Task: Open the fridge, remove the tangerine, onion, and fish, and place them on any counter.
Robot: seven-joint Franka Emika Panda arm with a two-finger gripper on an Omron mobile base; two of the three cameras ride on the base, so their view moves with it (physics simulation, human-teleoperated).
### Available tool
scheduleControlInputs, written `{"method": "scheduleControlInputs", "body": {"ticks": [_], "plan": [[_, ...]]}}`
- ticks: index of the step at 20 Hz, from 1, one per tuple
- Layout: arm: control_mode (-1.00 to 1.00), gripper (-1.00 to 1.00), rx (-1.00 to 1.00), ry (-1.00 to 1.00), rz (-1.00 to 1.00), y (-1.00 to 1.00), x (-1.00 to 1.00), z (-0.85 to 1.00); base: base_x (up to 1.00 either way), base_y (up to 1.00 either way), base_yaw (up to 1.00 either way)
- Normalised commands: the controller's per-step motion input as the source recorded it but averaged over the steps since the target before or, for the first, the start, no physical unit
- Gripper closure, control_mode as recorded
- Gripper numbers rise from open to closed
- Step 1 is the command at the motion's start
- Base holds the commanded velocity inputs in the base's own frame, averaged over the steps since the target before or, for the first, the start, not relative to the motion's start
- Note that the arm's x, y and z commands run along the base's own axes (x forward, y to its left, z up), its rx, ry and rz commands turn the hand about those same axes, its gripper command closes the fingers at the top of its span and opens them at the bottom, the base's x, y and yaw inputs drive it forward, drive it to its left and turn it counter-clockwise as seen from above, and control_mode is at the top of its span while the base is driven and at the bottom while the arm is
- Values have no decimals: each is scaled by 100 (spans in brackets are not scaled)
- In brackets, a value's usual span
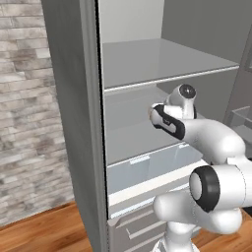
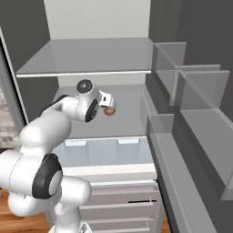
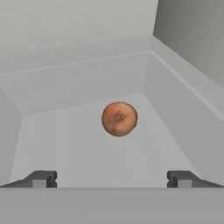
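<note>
Fridge (image 2: 98, 22) is open, arm reaching inside at the middle level.

Counts:
- 1 onion (image 3: 119, 118), reddish-brown, round. Also visible in the right base view (image 2: 109, 111), partly hidden behind the hand.
- 2 interior shelves in view: upper shelf (image 1: 162, 61) and the middle shelf (image 3: 87, 148) the onion sits on.
- 1 clear crisper drawer (image 2: 107, 152) under the middle shelf, contents not discernible.
- Grey drawer fronts (image 2: 120, 205) below the crisper; count unclear.
- 3 door shelves (image 2: 200, 91) on the open door at the right, as far as I can tell.

Contents:
- Middle shelf: the onion, alone, roughly mid-shelf, nearer the right wall than the left, clear of both walls.
- Upper shelf: bare surface on the part that shows.
- Door shelves: nothing seen in the visible portions.

Pincer (image 3: 111, 178): released, fingertips (image 3: 41, 178) spread wide, nothing between them. It sits over the middle shelf, pointed at the onion; onion lies ahead of the tips, apart from them, no contact.

Brick wall (image 1: 29, 113) and wood floor (image 1: 44, 231) to the left of the fridge.
</note>
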Motion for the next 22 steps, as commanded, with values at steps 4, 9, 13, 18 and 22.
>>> {"method": "scheduleControlInputs", "body": {"ticks": [4,9,13,18,22], "plan": [[-100,-100,0,0,0,0,13,-49,0,0,0],[-100,-100,0,0,0,0,31,-29,0,0,0],[-100,-100,0,0,0,0,56,-9,0,0,0],[-100,-100,0,0,0,0,62,0,0,0,0],[-100,-100,0,0,0,-3,45,-12,0,0,0]]}}
